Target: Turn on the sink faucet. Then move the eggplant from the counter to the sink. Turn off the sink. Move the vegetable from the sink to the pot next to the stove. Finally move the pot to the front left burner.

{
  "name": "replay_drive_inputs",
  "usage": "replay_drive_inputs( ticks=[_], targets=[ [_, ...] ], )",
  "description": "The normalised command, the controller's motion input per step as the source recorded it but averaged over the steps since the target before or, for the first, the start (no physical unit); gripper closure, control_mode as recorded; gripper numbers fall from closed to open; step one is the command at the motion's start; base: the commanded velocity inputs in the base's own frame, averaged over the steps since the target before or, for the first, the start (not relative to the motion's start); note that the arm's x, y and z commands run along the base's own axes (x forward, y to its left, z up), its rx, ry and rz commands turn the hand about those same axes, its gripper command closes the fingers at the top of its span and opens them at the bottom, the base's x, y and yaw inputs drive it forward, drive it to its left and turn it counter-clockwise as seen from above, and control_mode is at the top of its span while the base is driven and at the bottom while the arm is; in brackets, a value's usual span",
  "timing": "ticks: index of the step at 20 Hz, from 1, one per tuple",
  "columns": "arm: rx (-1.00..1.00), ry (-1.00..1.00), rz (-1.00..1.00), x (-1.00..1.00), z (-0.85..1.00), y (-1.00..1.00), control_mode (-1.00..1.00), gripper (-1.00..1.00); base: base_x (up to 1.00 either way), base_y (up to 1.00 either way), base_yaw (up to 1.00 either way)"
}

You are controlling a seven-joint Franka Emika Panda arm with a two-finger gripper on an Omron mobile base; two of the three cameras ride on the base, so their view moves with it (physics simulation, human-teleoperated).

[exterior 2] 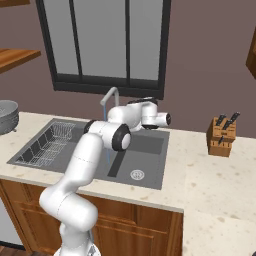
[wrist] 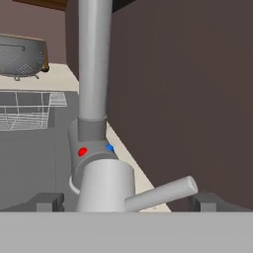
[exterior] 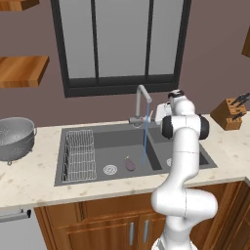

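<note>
Beige stone counter (exterior: 34, 173), brown wall (exterior 2: 210, 75)

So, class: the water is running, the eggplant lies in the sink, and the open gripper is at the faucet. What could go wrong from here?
1. The gripper stands wide around the faucet base; it could slip past the lever, leaving the water stream running.
2. The eggplant lies loose beside the stream and may roll when grasped.

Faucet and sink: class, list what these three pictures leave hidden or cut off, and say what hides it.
- Right basin of the sink: partly hidden by the arm in the left base view.
- Eggplant: hidden behind the arm in the right base view.
- Faucet spout top: cut off by the hand view's upper edge.
- Colander: cut by the right base view's left edge.
</note>
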Motion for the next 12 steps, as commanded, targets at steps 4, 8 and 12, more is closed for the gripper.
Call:
replay_drive_inputs(
  ticks=[4,8,12],
  targets=[
    [0.0,0.0,0.01,0.0,0.0,0.44,-1.0,-1.0,0.0,0.0,0.0],
    [0.0,0.0,0.03,0.0,0.0,0.48,-1.0,-1.0,0.0,0.0,0.0],
    [0.0,0.0,0.05,0.03,0.0,0.46,-1.0,-1.0,0.0,0.0,0.0]
  ],
)
